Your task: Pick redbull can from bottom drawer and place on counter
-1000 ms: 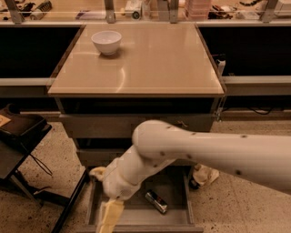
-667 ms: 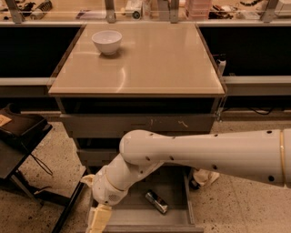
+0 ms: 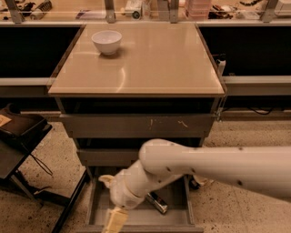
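The redbull can (image 3: 157, 203) lies on its side on the grey floor of the open bottom drawer (image 3: 175, 216), partly hidden behind my white arm. My gripper (image 3: 113, 221) hangs at the drawer's front left, low in the view and to the left of the can, apart from it. The glossy beige counter (image 3: 154, 59) tops the grey cabinet above.
A white bowl (image 3: 107, 42) stands at the counter's back left. Two narrower grey drawers (image 3: 136, 126) sit above the bottom one. A dark folding stand (image 3: 20, 136) is at the left. A cluttered shelf with metal posts (image 3: 136, 9) runs behind.
My arm has moved a little lower, bringing the gripper straight down at the drawer's front left corner. The can has not moved.
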Available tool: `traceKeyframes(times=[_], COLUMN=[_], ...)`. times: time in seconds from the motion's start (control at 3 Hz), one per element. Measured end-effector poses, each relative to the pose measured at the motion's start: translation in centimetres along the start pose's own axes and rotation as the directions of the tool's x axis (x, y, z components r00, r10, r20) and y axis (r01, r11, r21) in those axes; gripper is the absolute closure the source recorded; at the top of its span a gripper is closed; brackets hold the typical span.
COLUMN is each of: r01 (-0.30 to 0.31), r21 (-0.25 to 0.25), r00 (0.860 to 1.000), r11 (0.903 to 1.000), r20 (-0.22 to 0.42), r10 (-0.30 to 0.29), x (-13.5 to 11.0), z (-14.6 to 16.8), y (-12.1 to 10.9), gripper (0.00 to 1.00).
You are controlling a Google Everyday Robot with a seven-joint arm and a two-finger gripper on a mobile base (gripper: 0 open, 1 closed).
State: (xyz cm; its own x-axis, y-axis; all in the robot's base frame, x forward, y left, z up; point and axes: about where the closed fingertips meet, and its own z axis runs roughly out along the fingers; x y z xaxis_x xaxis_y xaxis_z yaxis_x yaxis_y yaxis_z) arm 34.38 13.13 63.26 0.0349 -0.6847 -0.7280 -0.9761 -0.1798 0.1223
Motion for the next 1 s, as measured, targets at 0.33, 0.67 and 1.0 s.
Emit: traceKeyframes(times=[0.33, 0.67, 1.0], r01=[-0.088, -0.1, -0.101], r21=[0.178, 0.24, 0.24], r00=[0.996, 0.995, 0.995], r11=[0.9801, 0.9655, 0.9654], r20=[0.007, 0.012, 0.012], r10=[0.088, 0.101, 0.101], x=[7.4, 9.5, 9.5], z=[-3.8, -6.1, -6.1], y=[0.4, 0.6, 0.6], gripper=[0.0, 0.0, 0.0])
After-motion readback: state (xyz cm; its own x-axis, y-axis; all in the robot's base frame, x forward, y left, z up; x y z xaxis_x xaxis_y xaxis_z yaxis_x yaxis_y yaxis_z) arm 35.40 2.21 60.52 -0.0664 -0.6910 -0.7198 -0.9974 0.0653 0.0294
